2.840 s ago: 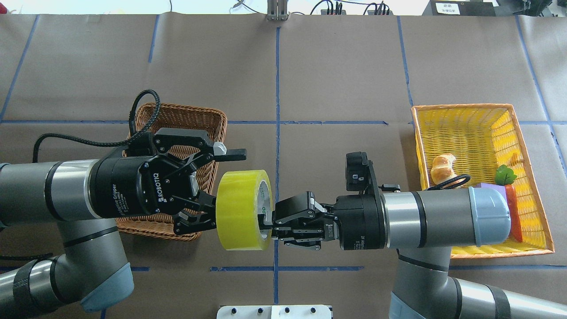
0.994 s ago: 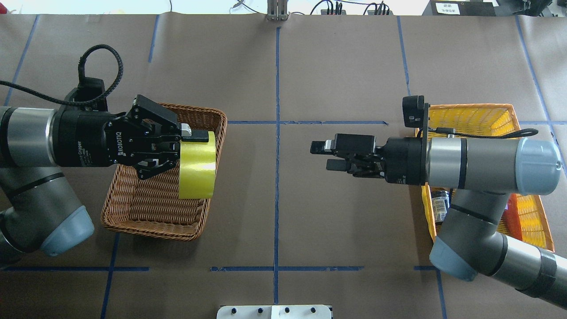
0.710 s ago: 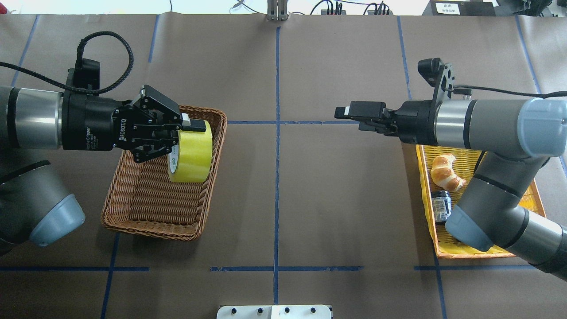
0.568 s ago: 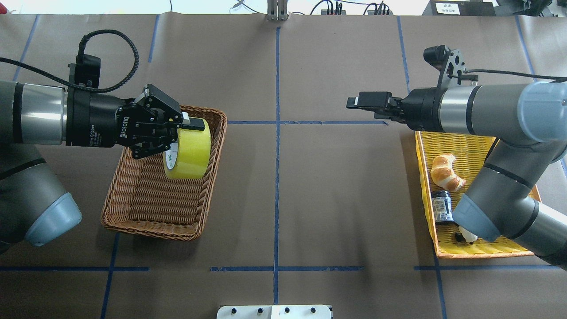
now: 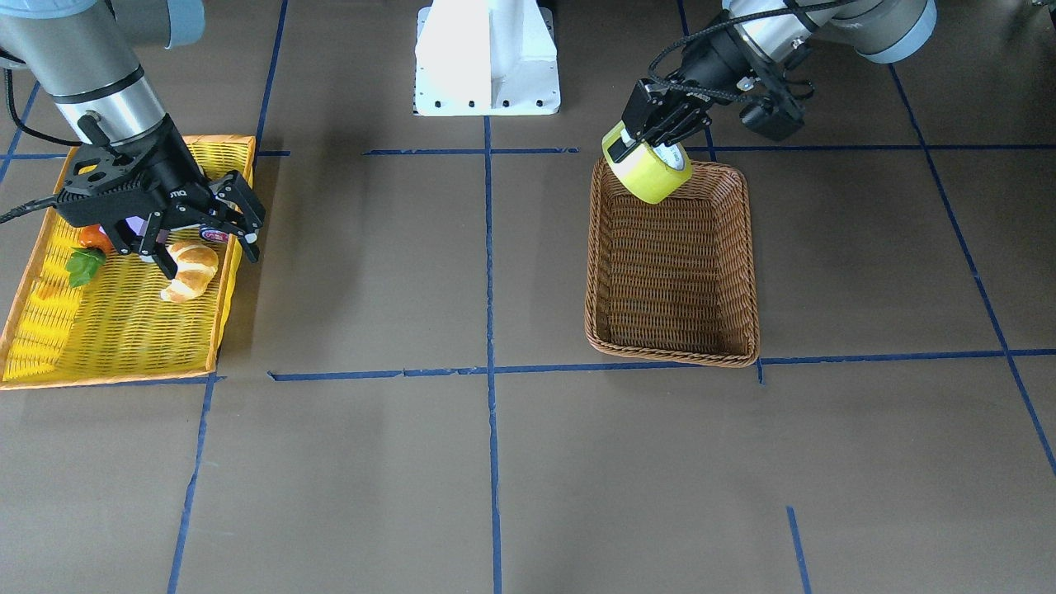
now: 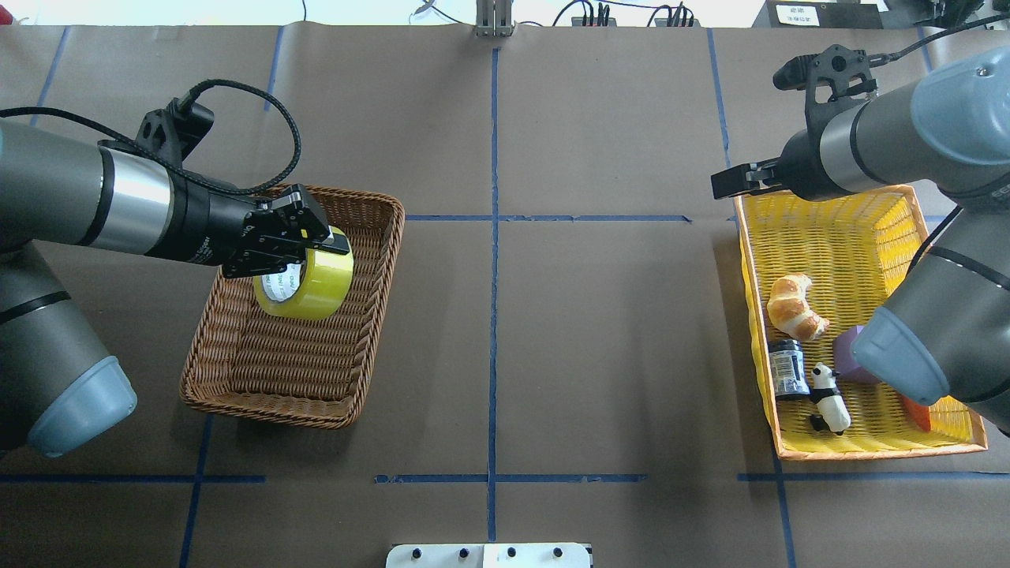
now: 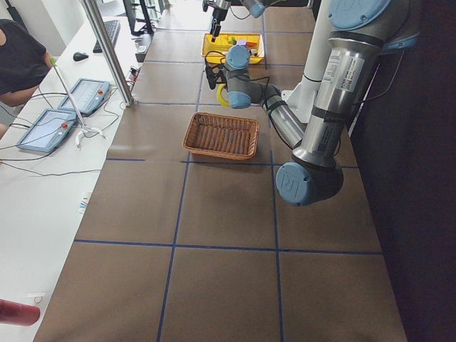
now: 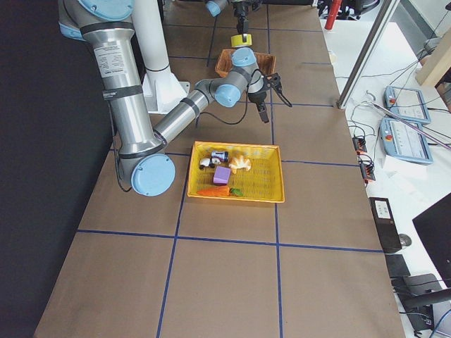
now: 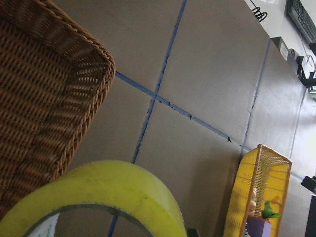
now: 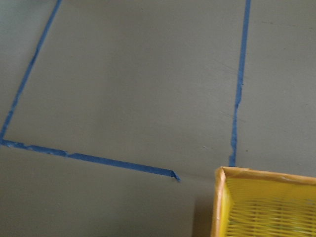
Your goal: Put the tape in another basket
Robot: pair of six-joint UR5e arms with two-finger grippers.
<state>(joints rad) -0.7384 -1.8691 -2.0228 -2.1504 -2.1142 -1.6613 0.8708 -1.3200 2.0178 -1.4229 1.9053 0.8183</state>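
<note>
The yellow tape roll (image 6: 309, 282) hangs tilted in my left gripper (image 6: 308, 254), which is shut on its wall. It is held above the inside of the brown wicker basket (image 6: 207, 394), clear of the weave. The front view shows the tape (image 5: 648, 171) over the basket (image 5: 672, 356) under the left gripper (image 5: 660, 132). The left wrist view shows the tape (image 9: 108, 192) and the basket's rim (image 9: 98, 74). My right gripper (image 6: 730, 181) is open and empty at the far corner of the yellow tray; the front view (image 5: 206, 247) shows its fingers spread.
The shallow yellow tray (image 6: 939, 450) on the right holds a croissant (image 6: 797, 306), a small dark jar (image 6: 787, 369), a panda figure (image 6: 828, 397), a purple block and a carrot. Blue tape lines cross the brown table. An operator sits at the side desk (image 7: 18, 64).
The right gripper let go of the tape and drew back to the yellow tray's far corner. The left gripper carried the tape from the table's middle to over the brown basket and tilted it down.
</note>
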